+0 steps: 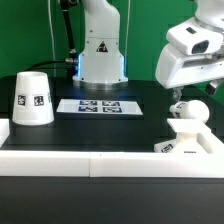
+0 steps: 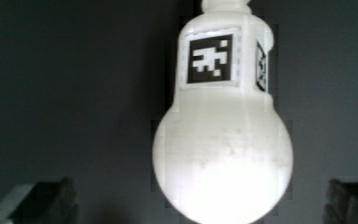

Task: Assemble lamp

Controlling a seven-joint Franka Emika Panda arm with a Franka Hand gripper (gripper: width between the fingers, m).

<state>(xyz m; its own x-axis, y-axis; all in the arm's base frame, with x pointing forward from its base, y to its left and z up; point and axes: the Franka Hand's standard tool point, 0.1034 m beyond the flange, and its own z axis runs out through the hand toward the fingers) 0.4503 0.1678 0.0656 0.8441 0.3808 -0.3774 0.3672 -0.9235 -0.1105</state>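
The bulb [image 2: 224, 130] is a white ball on a stem with a square tag. In the wrist view it lies lengthwise over the dark table. My gripper [image 2: 201, 205] is open, with one dark finger [image 2: 48, 202] on each side of the ball's end and apart from it. In the exterior view the gripper [image 1: 181, 97] hangs just above the bulb's ball [image 1: 192, 111], which shows right behind the low base block [image 1: 185, 131] at the exterior view's right. The cone shade [image 1: 33, 98] stands on the table at the exterior view's left.
The marker board [image 1: 90, 105] lies flat at the middle back. The white robot pedestal [image 1: 100, 55] stands behind it. A white rail [image 1: 90, 165] runs along the front edge, with a raised end at the left [image 1: 4, 130].
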